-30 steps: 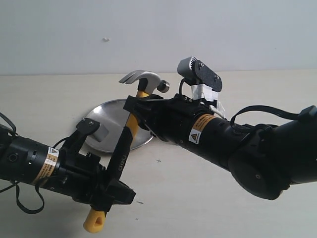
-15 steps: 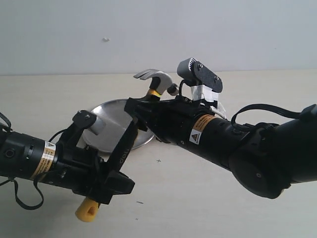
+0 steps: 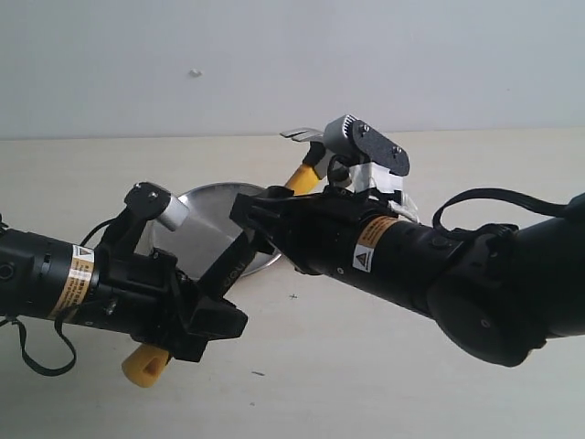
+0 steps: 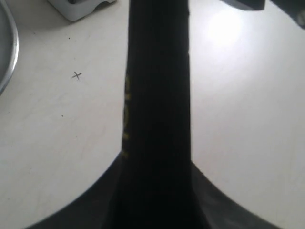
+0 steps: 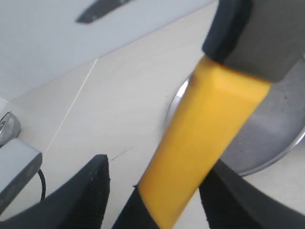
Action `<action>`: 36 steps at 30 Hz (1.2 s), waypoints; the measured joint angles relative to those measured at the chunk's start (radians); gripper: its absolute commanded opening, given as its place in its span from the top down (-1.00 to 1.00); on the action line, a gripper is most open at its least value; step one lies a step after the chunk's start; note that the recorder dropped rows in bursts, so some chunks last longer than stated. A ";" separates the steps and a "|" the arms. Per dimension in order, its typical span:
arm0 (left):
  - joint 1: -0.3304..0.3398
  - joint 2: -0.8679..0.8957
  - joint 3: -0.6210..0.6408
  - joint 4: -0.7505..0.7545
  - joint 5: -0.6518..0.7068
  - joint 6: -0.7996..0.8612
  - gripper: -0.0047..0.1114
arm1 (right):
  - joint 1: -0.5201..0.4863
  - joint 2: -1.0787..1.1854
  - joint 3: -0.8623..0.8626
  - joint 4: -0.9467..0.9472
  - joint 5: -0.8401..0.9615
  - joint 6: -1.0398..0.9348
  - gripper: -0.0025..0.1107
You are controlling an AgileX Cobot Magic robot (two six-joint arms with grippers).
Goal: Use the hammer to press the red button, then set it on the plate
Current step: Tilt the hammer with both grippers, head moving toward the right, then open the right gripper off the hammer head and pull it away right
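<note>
The hammer [image 3: 146, 364] slants across the middle, yellow looped end low at the left. Its steel head [image 3: 306, 137] sits high behind the right arm's camera. My left gripper [image 3: 219, 320] is shut on the lower black handle [image 4: 157, 95], which fills the left wrist view. My right gripper [image 3: 251, 218] is open, and its fingers [image 5: 90, 191] straddle the hammer's yellow neck [image 5: 209, 119] with a gap on one side. The silver plate [image 3: 201, 233] lies behind both grippers; its rim [image 4: 10, 47] and its dish [image 5: 279, 121] show in the wrist views. The red button is hidden in every view.
A pale grey block [image 4: 78, 7] sits at the edge of the left wrist view; I cannot tell what it is. A small cross mark [image 3: 292, 295] is on the beige table [image 3: 366, 384]. The bulky right arm [image 3: 439, 274] spans the right half.
The left arm has risen and swung the hammer over: the head moved right, behind the right arm's camera, and the yellow end moved left. The right arm has hardly moved.
</note>
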 measured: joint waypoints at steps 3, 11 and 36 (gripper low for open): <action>0.000 0.000 0.000 0.000 0.002 0.000 0.92 | 0.000 -0.009 0.015 0.000 0.000 0.000 -0.20; 0.000 0.000 0.000 -0.008 0.003 0.000 0.92 | 0.000 -0.066 0.062 -0.004 -0.004 0.000 -0.20; 0.000 0.000 -0.004 -0.052 0.007 0.003 0.92 | 0.000 -0.693 0.490 -0.177 -0.014 -0.035 0.67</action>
